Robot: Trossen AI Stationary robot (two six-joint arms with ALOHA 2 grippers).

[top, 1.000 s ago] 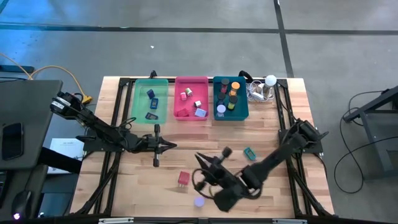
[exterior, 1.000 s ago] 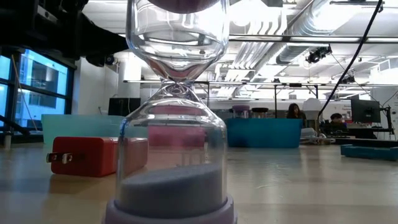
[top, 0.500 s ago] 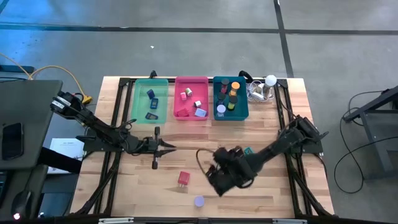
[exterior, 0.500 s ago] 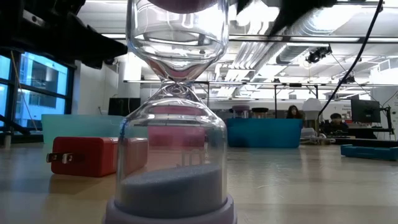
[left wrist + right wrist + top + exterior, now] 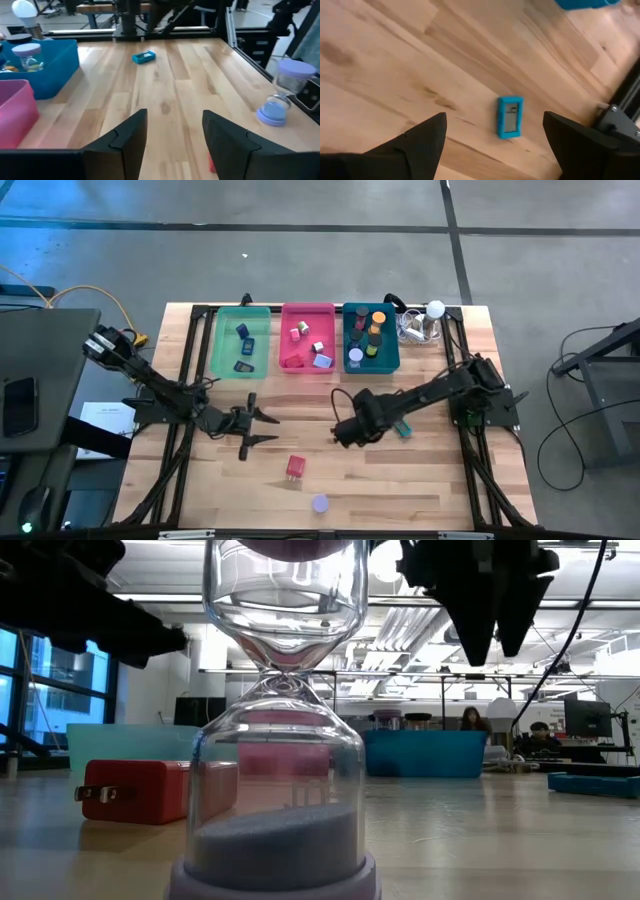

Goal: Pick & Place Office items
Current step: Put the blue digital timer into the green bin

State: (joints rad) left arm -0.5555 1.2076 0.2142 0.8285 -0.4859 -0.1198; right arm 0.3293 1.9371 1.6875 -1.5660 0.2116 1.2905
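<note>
Hovering both grippers open over the bench, nothing held

Holding my left gripper above the bench left of centre, fingers spread apart with bare wood between them, nothing in the grasp. My right gripper hangs over the middle of the bench, jaws wide, also empty; the right wrist view shows both its fingers far apart over the wood.

Loose items on the bench: small teal block with a little screen lies flat just beside my right arm, toward the right edge, clear of the fingers in the right wrist view. Red block with plug prongs sits nearer the front edge, between the two grippers. Lavender-capped hourglass stands upright close to the front edge, apart from the red block; it fills the low view.

Along the far edge, three trays side by side: green tray with a few dark and blue pieces, pink tray with small light pieces, teal tray with round caps and an orange cylinder. White ball with cables rests at the far right corner, just beside the teal tray
</note>
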